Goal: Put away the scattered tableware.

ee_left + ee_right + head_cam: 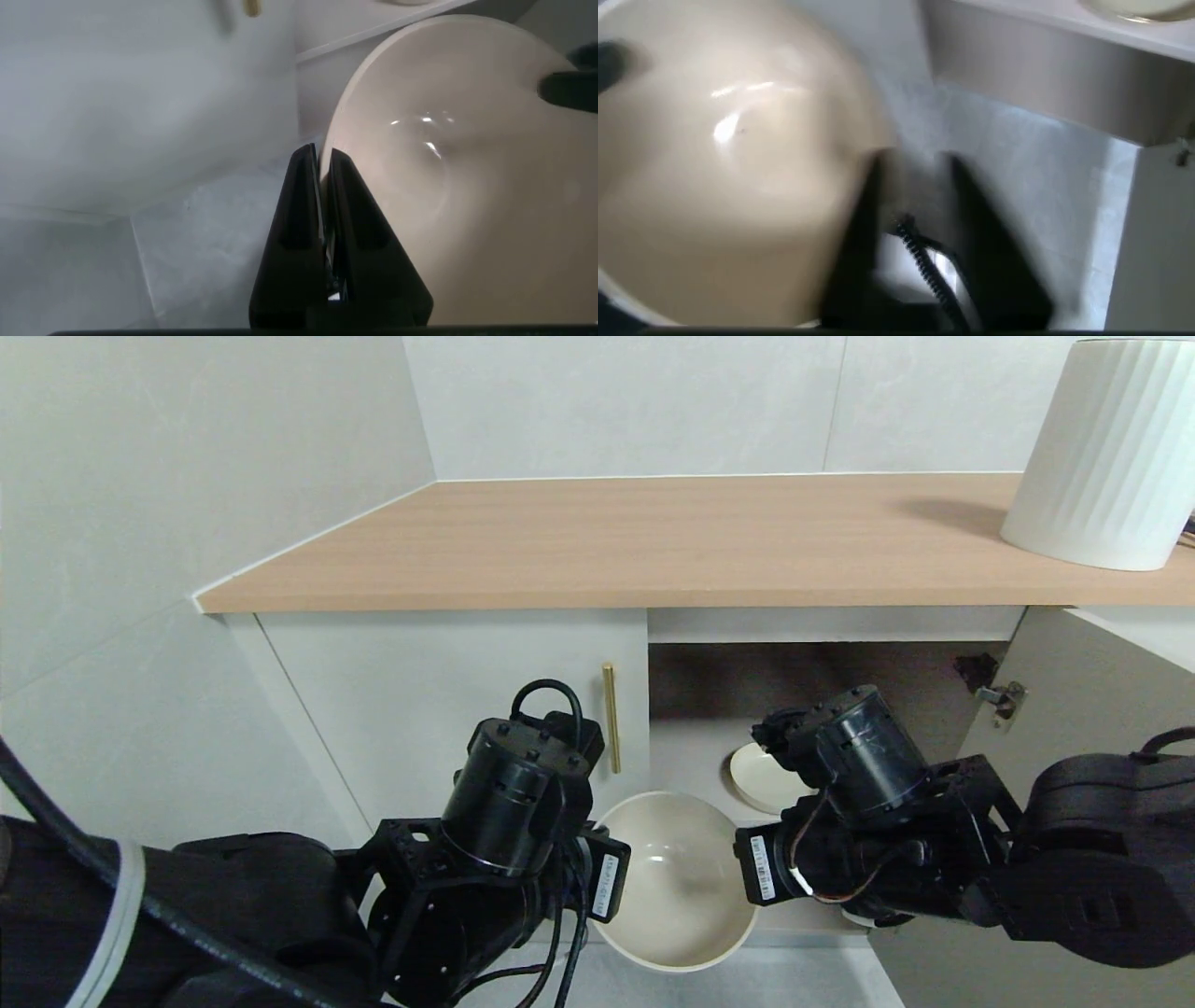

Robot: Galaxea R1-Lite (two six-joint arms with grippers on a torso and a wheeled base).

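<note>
Left gripper (323, 161): clenched on the rim of the bowl (448, 187) — the thin wall is pinched between its two black fingers (299, 219).
Right gripper (915, 168): released, its jaws apart with pale floor showing in the gap. It sits at the bowl's opposite edge, with one finger just beside the rim. The blur hides whether it touches.
Bowl position: cream and glossy, opening upward, it sits between the two arms. It is low in front of the open cabinet compartment, over the grey floor (747, 989).
Plate (761, 775): cream, lying flat on the bottom shelf inside the open compartment, behind the bowl. The right arm partly covers it.
Cabinet (448, 700): white. The left door is shut and has a slim gold handle (610, 717) at its inner edge. The right door (1074, 728) is swung open, with a metal hinge on its inner face.
Countertop (653, 537): light wood, running along above the cabinet into the tiled corner.
Ribbed white cylinder (1111, 448): upright at the right end of the countertop — well apart from the bowl and plate.
</note>
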